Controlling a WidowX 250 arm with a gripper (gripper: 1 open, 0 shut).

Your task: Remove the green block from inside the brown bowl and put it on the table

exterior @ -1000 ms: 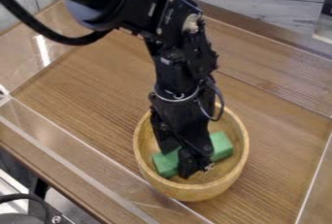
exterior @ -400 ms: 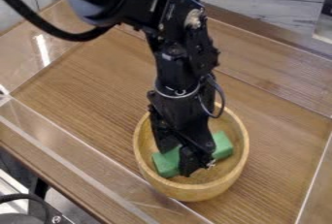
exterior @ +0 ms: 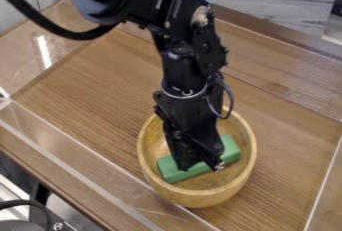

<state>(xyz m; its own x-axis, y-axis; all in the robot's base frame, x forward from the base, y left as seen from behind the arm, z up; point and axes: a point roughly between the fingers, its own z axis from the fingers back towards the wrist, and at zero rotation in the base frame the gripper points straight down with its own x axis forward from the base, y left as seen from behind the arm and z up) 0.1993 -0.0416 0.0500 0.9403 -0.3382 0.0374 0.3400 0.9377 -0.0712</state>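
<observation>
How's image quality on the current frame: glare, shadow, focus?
Camera view: bright glare streak on the table at upper left, near the plastic edging; arm dark, little detail in its black parts; slight overall softness from low resolution; green block and bowl rim evenly lit, outlines readable.

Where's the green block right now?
In the camera view, the block lies in the lower part of the bowl, right below the gripper.
</observation>
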